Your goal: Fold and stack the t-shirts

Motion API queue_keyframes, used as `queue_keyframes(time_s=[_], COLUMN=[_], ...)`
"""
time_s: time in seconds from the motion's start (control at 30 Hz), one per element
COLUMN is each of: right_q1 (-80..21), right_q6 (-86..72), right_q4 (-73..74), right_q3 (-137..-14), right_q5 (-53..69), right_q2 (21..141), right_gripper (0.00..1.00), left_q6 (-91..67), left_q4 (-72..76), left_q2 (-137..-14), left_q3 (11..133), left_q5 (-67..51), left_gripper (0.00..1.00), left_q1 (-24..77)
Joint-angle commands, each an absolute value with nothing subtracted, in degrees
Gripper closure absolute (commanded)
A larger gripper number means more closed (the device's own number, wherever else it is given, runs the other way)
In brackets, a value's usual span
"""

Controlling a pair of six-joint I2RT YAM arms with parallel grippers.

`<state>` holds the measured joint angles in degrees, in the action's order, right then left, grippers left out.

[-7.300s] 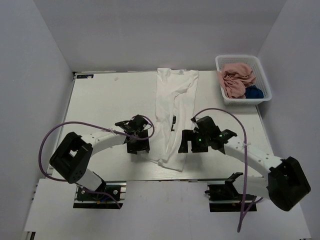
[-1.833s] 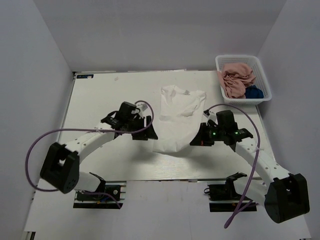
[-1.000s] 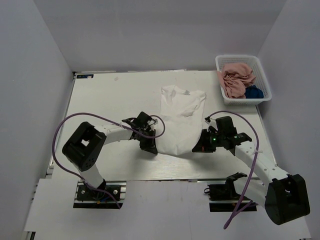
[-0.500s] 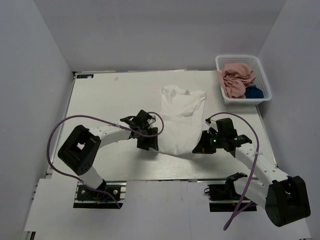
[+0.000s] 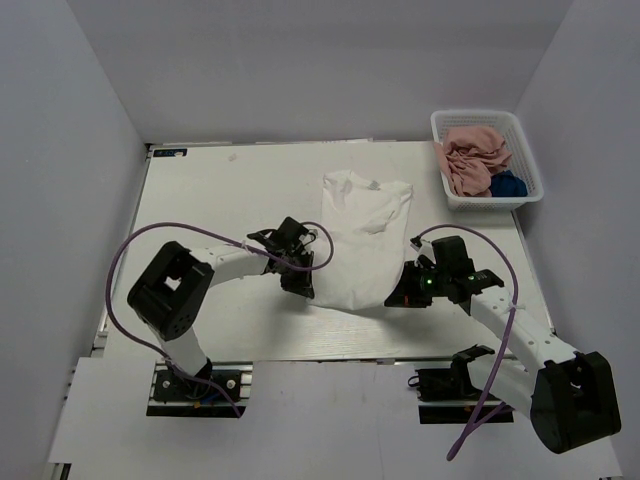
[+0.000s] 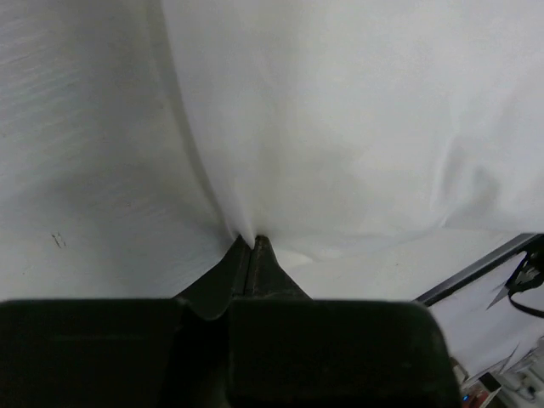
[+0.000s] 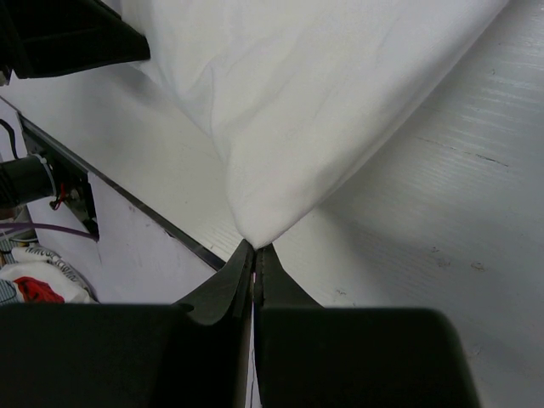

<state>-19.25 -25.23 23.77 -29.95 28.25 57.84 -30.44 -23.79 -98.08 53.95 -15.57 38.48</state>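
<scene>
Top view: white t-shirt (image 5: 360, 245) lies on the desk (image 5: 200, 200), about midway between the left and right edges and a little right of centre. Neck end points toward the far edge. The cloth looks doubled over and narrows toward the near edge.

Left end effector (image 5: 300, 283) is at the shirt's near-left corner, low against the desk. Left wrist view: fingers pressed together on a pinch of the white t-shirt (image 6: 357, 119); cloth fans up and away from the tips (image 6: 252, 246) in a taut pleat. Bare desk surface (image 6: 76, 127) shows to the left of the pinch.

Right end effector (image 5: 400, 297) is at the shirt's near-right corner. Right wrist view: fingers closed on a rounded corner of the white t-shirt (image 7: 314, 93), tips (image 7: 255, 251) meeting right at the cloth's point. The shirt's edge runs diagonally up to the right over the desk boards.

Both arms reach in from the near edge, one to each side of the shirt.

Far right corner of the desk: white lattice basket (image 5: 475, 112). Inside it, a crumpled dusty pink t-shirt (image 5: 472, 155) fills most of the space; a navy t-shirt (image 5: 508, 185) is bunched in the near-right part, touching the pink one.
</scene>
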Motion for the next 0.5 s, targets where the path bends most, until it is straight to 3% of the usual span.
queue_keyframes(time_s=[0.0,0.17,0.33,0.47], right_q1=[-19.1,-19.4,-19.4,-19.4], right_q6=[-25.1,-24.7,-24.8,-24.5], right_q4=[22.6,28.0,35.8,35.9], right_q3=[-30.2,-32.4,-34.0,-35.6], right_q5=[29.4,29.5,29.8,30.6], right_q2=[58.0,55.2,47.9,46.6], right_gripper=[1.0,1.0,1.0,1.0], left_q6=[-29.5,-29.5,-30.1,-30.1], left_q4=[-25.0,-31.7,-38.3,-42.7], left_q2=[-96.8,-89.0,-81.5,-80.3], left_q3=[53.0,53.0,53.0,56.9], left_q5=[-16.6,-16.2,-24.9,-22.9], left_gripper=[1.0,1.0,1.0,1.0], left_q1=[39.0,39.0,39.6,39.6])
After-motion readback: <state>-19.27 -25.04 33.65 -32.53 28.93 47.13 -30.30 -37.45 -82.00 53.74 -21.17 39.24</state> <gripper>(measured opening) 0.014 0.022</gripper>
